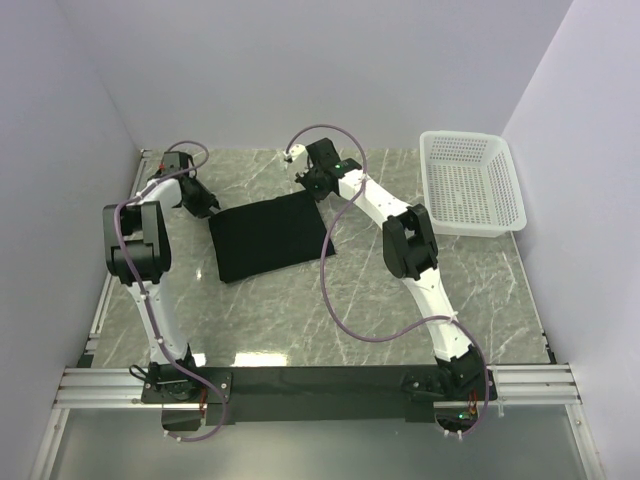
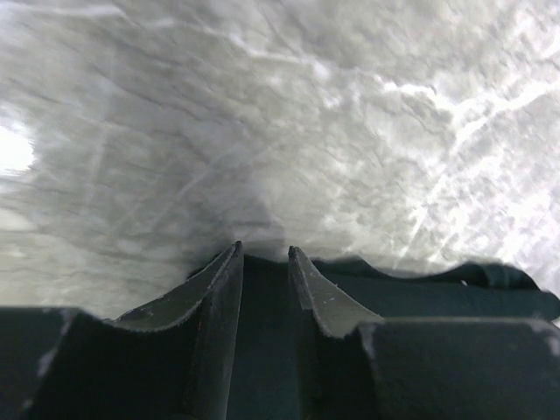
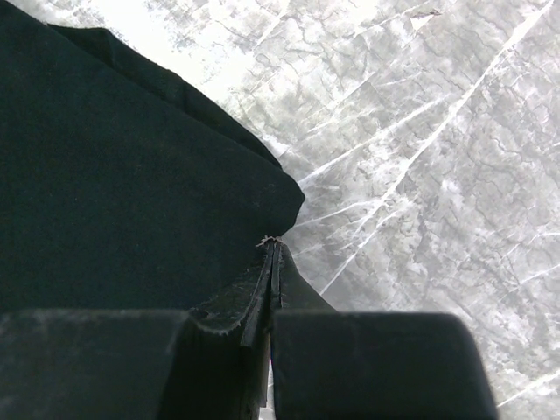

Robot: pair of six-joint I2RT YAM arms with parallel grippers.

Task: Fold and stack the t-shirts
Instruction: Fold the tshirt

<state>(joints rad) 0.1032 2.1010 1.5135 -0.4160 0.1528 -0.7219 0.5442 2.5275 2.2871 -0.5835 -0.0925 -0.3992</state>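
- T-shirt (image 1: 268, 238): black, folded to a rough rectangle. It is laid flat on the bench (image 1: 400, 320), slightly toward 11 o'clock of centre. The basket (image 1: 460, 134) is set well apart at approx. 2 o'clock.
- Left claw (image 1: 207, 206): placed at the shirt's 10 o'clock corner. It is released; the jaws are held apart w/ the dark cloth edge lying in the gap.
- Right claw (image 1: 308, 186): placed at the shirt's 1 o'clock corner. It is clenched, tips pressed together right at the cloth corner. Whether a pinch of cloth is caught betw. them cannot be told.
- Risk 1: should cloth be caught in the right claw, that corner would be dragged by any lift or pull. W/ the opp. corner freed, the fold would prob. be skewed or opened.
- Risk 2: the left claw's toothed fingers (image 2: 219, 284) are held low at the hem. On withdrawal the top layer could be snagged and peeled back.
- Risk 3: the right arm's purple cable (image 1: 327, 270) is hung just beside the shirt's 3 o'clock edge (contact not resolved). The edge could be swept by it during arm motion.
- Top view vs. wrist views: only the top view gives the whole outline, both arms and the basket, but the jaws are not resolved there.
- Left wrist view: the gap betw. the fingers is shown, w/ cloth in it.
- Right wrist view: the shut tips and the pointed corner are shown. The other claw and the basket are shown in neither wrist view. No logo is seen in any view.
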